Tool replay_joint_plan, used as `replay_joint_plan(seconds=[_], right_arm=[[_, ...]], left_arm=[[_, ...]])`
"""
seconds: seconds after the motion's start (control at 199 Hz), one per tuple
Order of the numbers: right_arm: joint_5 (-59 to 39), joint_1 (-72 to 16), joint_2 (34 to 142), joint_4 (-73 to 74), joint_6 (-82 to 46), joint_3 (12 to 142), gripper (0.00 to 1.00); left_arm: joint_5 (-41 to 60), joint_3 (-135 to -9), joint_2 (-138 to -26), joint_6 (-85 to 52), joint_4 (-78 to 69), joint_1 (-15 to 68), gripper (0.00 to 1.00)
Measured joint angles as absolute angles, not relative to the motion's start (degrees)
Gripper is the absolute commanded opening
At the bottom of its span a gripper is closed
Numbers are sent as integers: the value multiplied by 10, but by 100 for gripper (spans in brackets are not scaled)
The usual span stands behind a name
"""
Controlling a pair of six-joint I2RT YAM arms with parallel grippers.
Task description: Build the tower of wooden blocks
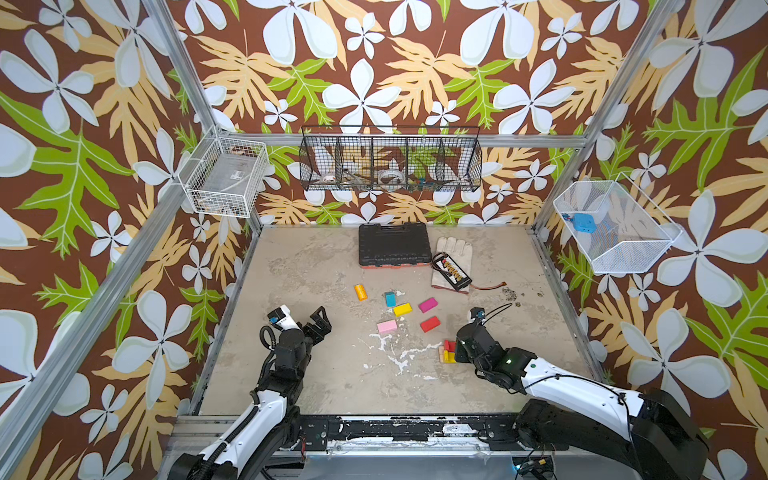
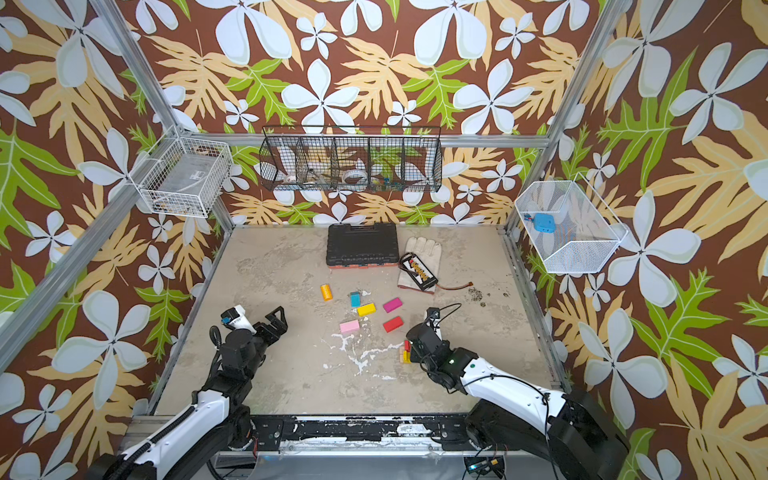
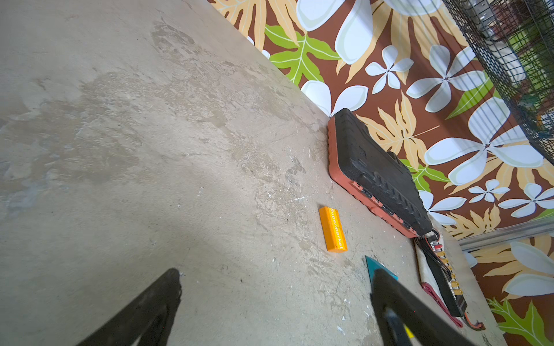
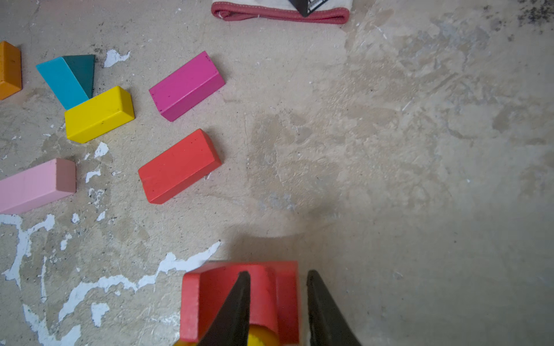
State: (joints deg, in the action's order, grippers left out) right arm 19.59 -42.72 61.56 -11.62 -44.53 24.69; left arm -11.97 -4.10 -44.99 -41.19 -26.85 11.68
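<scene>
At front right of the surface (image 1: 332, 374), in both top views: the wood block tower (image 1: 445, 353) is a low stub of red, yellow and tan pieces. It sits right against the nose of the right gripper (image 1: 459, 348), whose wrist hides half of it. Loose stock lies mid-surface, well apart from the tower: orange block (image 1: 360, 292), teal wedge (image 1: 390, 299) touching yellow block (image 1: 402, 309), magenta block (image 1: 427, 304), red block (image 1: 429, 324), pink block (image 1: 386, 326). Left gripper (image 1: 321, 322) hangs off to the left, jaws spread wide, nothing in them. Black tool case (image 1: 394, 245), work glove (image 1: 451, 251) and battery pack (image 1: 453, 274) are at the back, not ours.

Left wrist view: jaws wide apart over bare surface. The orange block reads "Supermarket" on its side, lettering the top views can't resolve. No tower here.

Right wrist view: the only look at the tower top. A red cap (image 4: 209, 296) sits over a yellow round piece (image 4: 260, 337). Jaws stand narrow, straddling one edge of the cap. Can't tell whether they pinch it or are clear of it.

Handling, my read: small painted wood, so light and rigid with no give, and the paint is likely slick. Pinch a block across its narrow width at mid-length so it hangs level. The tower is only loose-stacked and a sideways nudge would topple it, so approach and leave vertically.
</scene>
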Motion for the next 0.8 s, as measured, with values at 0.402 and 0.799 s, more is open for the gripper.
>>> replay_joint_plan(seconds=[0.402,0.799], right_arm=[[189,-427,631,-111,-443,250,12],[180,-427,606,-123,-448,245,11]], left_arm=[[-120,-40,-450,-412,-269,117,100],[-120,-40,-450,-412,-269,117,100]])
